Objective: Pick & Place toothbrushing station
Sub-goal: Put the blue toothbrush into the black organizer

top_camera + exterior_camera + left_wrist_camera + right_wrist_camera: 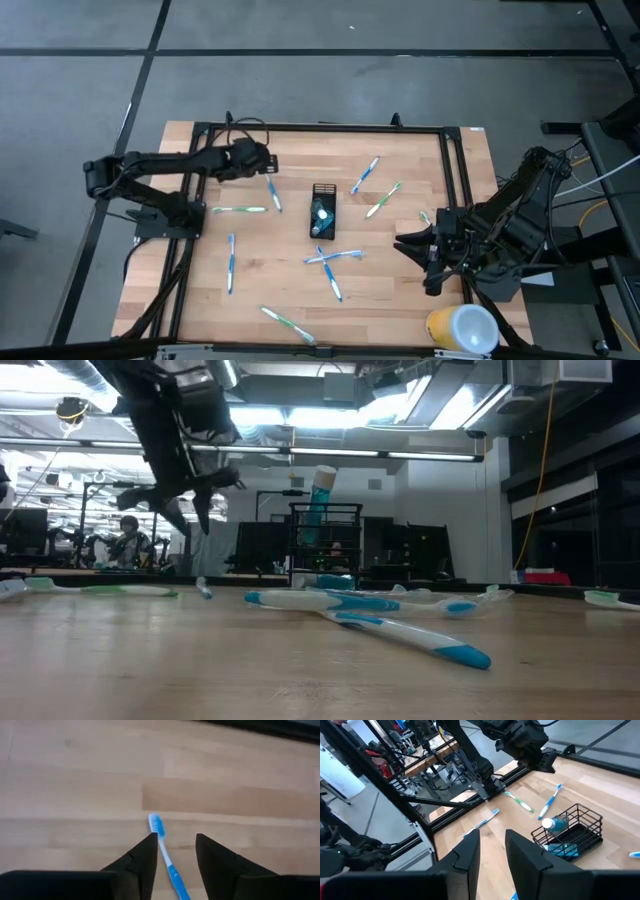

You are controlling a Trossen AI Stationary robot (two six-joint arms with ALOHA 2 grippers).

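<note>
The toothbrushing station, a small black mesh holder (323, 210), stands mid-table with a blue tube (555, 823) leaning inside it. Slim blue-white and green-white toothbrushes lie scattered flat on the wood around it. My left gripper (268, 160) hangs open above the table, left of and beyond the holder. In the left wrist view a blue toothbrush (165, 852) on the table shows between its fingers (145, 857), head toward the far edge. My right gripper (492, 847) waits open at the table's right side, raised, with nothing between its fingers.
A green toothbrush (240, 209) and a blue one (231, 262) lie at the left, two crossed blue ones (333, 262) lie near of the holder, and others lie right of it (365, 174). A yellow-and-white cup (462, 328) lies at the near right corner. A black frame (320, 127) borders the table.
</note>
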